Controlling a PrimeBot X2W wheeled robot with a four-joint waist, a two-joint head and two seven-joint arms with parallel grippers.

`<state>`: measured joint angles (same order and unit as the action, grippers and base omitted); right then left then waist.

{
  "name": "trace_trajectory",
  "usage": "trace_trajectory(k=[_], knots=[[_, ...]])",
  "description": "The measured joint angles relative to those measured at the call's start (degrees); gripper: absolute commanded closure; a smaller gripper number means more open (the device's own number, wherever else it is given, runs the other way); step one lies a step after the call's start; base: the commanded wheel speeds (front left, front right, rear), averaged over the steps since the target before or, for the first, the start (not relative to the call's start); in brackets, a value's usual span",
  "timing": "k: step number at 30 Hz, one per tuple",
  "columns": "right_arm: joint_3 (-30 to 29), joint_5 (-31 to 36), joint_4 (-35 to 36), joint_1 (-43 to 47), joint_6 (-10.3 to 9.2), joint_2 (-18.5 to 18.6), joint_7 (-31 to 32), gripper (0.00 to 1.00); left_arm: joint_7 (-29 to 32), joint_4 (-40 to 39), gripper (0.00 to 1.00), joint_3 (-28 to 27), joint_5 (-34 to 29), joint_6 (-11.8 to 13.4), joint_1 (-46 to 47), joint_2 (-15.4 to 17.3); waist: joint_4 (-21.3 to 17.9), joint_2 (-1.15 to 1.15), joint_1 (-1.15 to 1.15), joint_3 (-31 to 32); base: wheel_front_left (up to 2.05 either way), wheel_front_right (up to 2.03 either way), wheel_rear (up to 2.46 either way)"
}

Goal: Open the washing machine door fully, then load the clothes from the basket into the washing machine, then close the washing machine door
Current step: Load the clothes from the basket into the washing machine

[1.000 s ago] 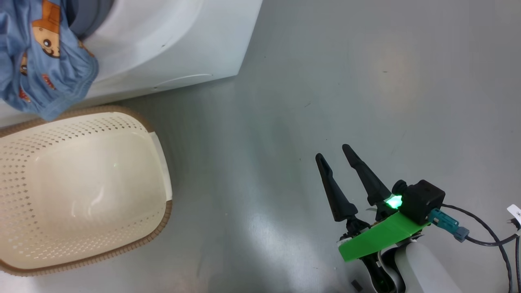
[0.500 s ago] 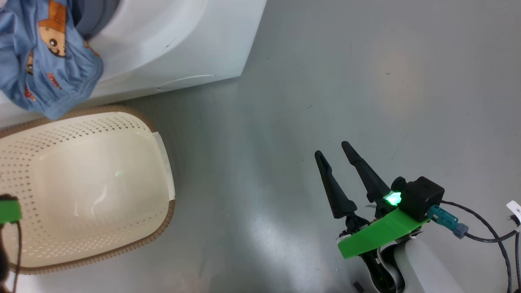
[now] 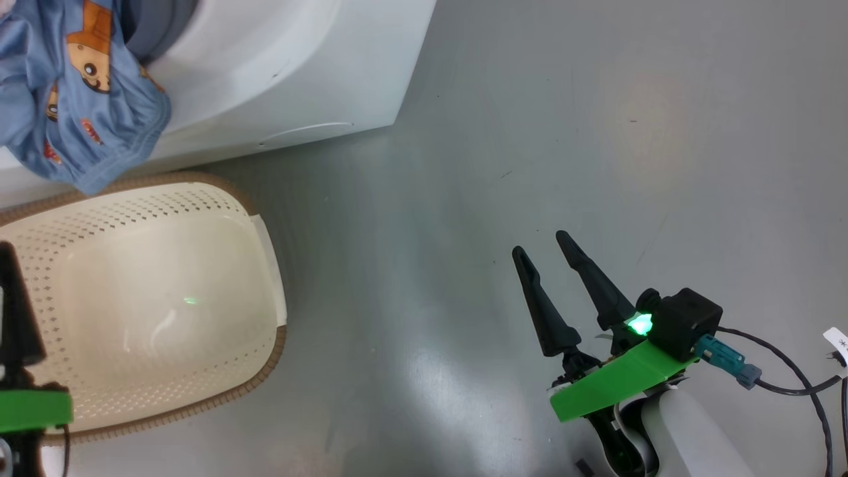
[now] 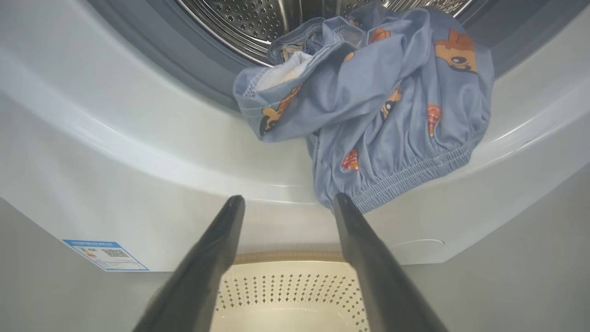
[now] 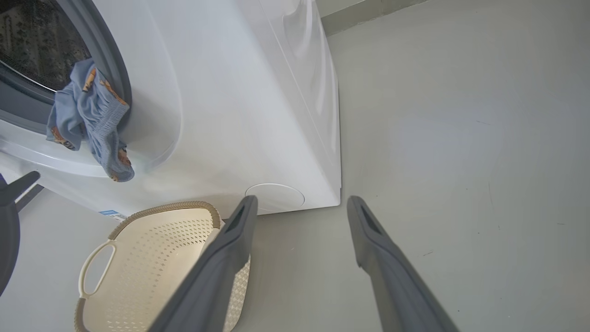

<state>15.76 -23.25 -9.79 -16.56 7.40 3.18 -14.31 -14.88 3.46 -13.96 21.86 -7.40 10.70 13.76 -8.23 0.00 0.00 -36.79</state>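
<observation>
Floor (image 3: 563,119) (glossy grey) bears basket (image 3: 152,305) beside washing machine (image 3: 278,59).

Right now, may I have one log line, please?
basket: empty | clothes: half out of washing machine | left gripper: open | right gripper: open

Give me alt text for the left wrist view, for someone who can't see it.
Blue printed clothes hang out of the drum of the washing machine, over its white front rim. Below, the left gripper, jaws open, points up toward them, above the cream basket.
</observation>
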Motion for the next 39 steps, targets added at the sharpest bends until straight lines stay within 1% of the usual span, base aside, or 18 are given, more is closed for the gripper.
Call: trace_trajectory(k=[13,22,27,32,39], knots=[[0.0,0.0,-0.1,0.0,0.0,0.0,0.0,0.0,0.0,0.7,0.0,0.1,-0.9,0.0,-5.3,-0.9,0.1,0.0,-0.01,0.3,0.0,0.0,0.0],[0.0,0.0,-0.2,0.0,0.0,0.0,0.0,0.0,0.0,1.5,0.0,-0.2,-1.3,0.0,-6.2,-2.1,0.3,0.0,0.0,0.5,0.0,0.0,0.0],[0.0,0.0,-0.2,0.0,0.0,0.0,0.0,0.0,0.0,1.6,0.0,-0.1,-1.5,0.0,-6.1,-2.0,0.2,0.0,0.0,0.7,0.0,0.0,0.0],[0.1,0.0,-0.3,0.0,0.0,0.0,0.0,0.0,0.0,0.7,0.0,0.0,-1.5,0.0,-5.4,-1.5,0.0,0.0,0.0,1.0,0.0,0.0,0.0],[0.3,0.0,-0.3,0.0,0.0,0.0,0.0,0.0,0.0,-1.3,0.0,1.3,-0.7,0.0,-1.7,1.2,-0.8,0.0,0.0,1.5,0.0,0.0,0.0]])
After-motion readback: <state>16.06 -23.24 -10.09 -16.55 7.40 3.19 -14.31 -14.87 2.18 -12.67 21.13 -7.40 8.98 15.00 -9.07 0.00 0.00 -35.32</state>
